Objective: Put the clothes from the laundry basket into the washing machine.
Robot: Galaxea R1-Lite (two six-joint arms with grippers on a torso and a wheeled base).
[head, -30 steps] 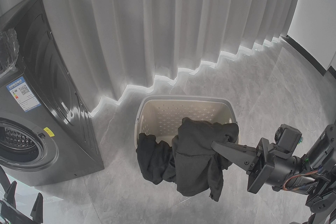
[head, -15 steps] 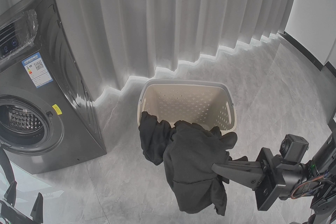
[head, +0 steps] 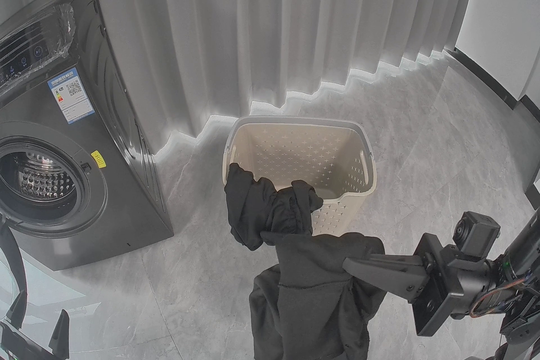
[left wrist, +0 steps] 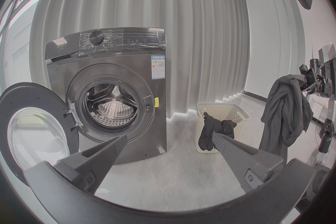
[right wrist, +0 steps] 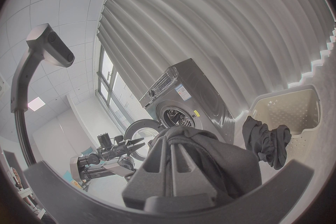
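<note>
Right end effector (head: 350, 265) grips a hanging dark garment (head: 315, 299).
The washing machine (head: 84, 153), door open, stands well to its left.

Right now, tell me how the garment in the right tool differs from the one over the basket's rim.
The held garment hangs free from the shut right tool, clear of the laundry basket; the draped garment rests over the basket's near rim. The held garment hangs long and loose; the draped garment is bunched and looks smaller. Both are dark cloth, neither in the washing machine.
</note>
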